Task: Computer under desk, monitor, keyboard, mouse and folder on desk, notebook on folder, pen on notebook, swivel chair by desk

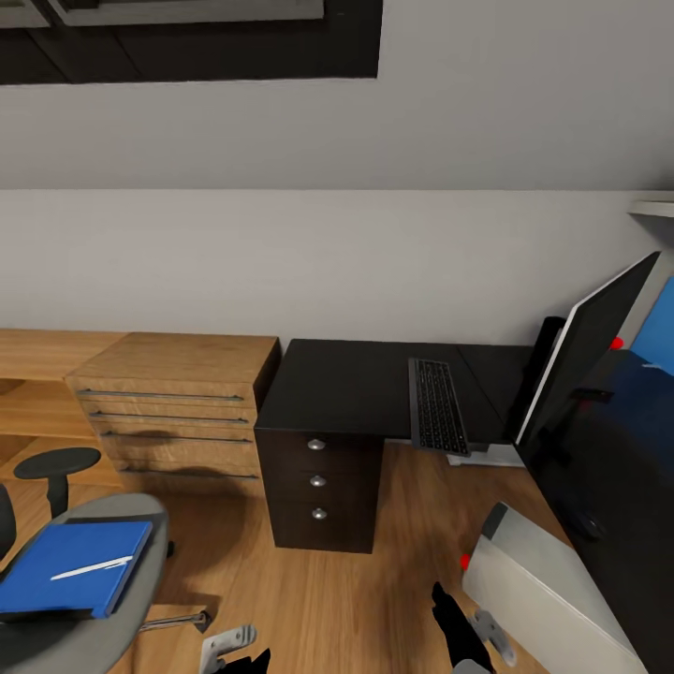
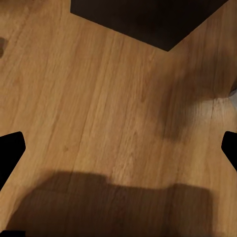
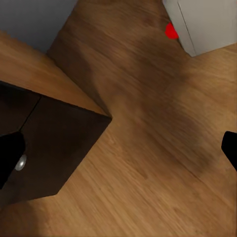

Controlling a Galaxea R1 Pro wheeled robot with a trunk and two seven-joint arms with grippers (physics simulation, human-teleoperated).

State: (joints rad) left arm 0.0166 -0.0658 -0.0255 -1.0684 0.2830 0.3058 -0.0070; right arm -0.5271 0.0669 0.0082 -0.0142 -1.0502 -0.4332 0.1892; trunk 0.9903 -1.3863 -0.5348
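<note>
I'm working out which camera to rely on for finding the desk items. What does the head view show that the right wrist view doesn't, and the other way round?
Head view alone: the keyboard lying on the dark desk, the tilted monitor, and the swivel chair carrying the blue folder with a pen on it.

Right wrist view alone: a close look at the desk's drawer knob and the gripper's dark fingertips spread wide apart.

Both: the desk's drawer unit, the wooden floor and the grey computer case with its red spot.
</note>
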